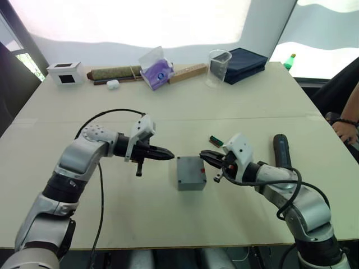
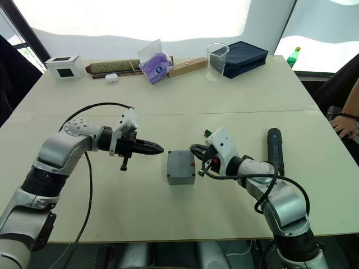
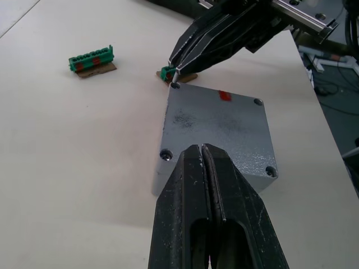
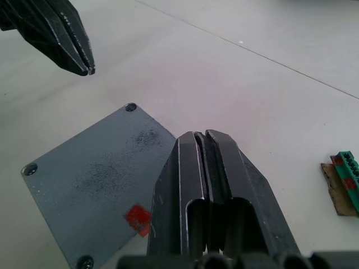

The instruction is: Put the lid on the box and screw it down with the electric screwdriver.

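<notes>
Lid (image 3: 219, 131) sits flat on the box (image 1: 191, 180), edges flush as far as can be seen, recessed screw holes showing at its corners, a small red mark near the edge facing the right gripper. Box stands between the two grippers on bare tabletop.

Left gripper (image 1: 169, 155): fingers pressed together, holding nothing, tip just short of the lid's near edge, with a sliver of clearance. Right gripper (image 1: 203, 156): fingers likewise closed and empty, tip just at the opposite corner of the lid; contact cannot be judged.

Electric screwdriver (image 1: 281, 150) lies on the table (image 1: 235, 106) outboard of the right gripper, beside its forearm, apart from the box. Small green connector (image 4: 350, 172) lies just behind the right gripper's tip; a second green connector (image 3: 92, 58) lies farther off.

Open tabletop all around the box. Far edge carries a clear cup (image 1: 219, 68), dark navy case (image 1: 245, 64), purple packet (image 1: 157, 70), and white box with black window (image 1: 66, 73), all well apart.
</notes>
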Robot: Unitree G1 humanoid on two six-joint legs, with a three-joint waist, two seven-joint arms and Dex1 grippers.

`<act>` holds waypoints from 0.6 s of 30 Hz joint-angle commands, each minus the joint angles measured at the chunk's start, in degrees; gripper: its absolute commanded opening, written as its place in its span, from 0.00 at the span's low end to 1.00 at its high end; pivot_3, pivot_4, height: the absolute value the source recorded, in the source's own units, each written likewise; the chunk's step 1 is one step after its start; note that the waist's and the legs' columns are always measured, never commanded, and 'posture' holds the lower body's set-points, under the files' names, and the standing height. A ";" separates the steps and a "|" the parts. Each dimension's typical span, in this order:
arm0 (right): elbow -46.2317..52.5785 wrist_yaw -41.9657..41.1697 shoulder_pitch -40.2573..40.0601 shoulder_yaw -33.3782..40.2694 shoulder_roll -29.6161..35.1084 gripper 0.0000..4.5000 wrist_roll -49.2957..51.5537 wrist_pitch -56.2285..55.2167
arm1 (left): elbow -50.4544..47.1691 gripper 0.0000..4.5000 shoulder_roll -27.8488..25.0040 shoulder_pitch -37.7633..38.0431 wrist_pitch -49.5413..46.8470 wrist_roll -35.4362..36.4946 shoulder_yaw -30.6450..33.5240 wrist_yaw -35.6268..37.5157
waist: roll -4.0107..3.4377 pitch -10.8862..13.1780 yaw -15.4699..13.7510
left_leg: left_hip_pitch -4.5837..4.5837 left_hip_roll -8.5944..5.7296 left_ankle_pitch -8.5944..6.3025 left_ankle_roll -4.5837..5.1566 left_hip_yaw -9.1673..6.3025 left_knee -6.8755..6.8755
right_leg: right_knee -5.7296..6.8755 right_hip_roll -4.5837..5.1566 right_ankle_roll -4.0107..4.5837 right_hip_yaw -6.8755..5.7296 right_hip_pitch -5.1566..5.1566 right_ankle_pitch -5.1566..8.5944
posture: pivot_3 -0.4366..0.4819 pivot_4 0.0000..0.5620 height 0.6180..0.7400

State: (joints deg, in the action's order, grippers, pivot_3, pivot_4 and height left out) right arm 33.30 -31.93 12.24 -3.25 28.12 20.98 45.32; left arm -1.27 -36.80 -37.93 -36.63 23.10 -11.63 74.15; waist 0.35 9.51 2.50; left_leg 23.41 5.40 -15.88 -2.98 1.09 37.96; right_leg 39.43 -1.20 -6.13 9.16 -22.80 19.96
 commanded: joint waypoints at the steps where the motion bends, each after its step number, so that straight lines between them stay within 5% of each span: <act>1: 0.30 0.14 0.44 -0.37 0.33 0.00 -0.26 -1.59 | -0.67 0.00 0.10 -0.27 1.09 -0.09 0.18 -0.38 | 0.00 0.00 0.00 | 0.00 0.00 0.00 0.00 0.00 0.00 | 0.00 0.00 0.00 0.00 0.00 0.00 | 0.48 0.27 1.00; 18: -0.32 -0.20 -0.02 -0.74 0.51 0.00 1.49 -0.49 | 0.06 0.00 0.04 -0.23 1.85 -0.39 -0.48 -1.02 | 0.00 0.00 0.01 | 0.00 0.00 0.00 0.00 -0.01 0.00 | 0.00 0.00 0.00 0.00 0.00 0.00 | 0.48 0.27 1.00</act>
State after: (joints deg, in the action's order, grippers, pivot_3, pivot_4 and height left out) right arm 32.13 -31.95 12.15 -4.13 28.54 21.57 44.87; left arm -0.87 -36.50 -37.93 -35.61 22.98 -12.53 73.16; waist 0.35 9.51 2.51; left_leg 23.40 5.40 -15.88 -2.98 1.08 37.96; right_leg 39.43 -1.20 -6.13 9.16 -22.80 19.96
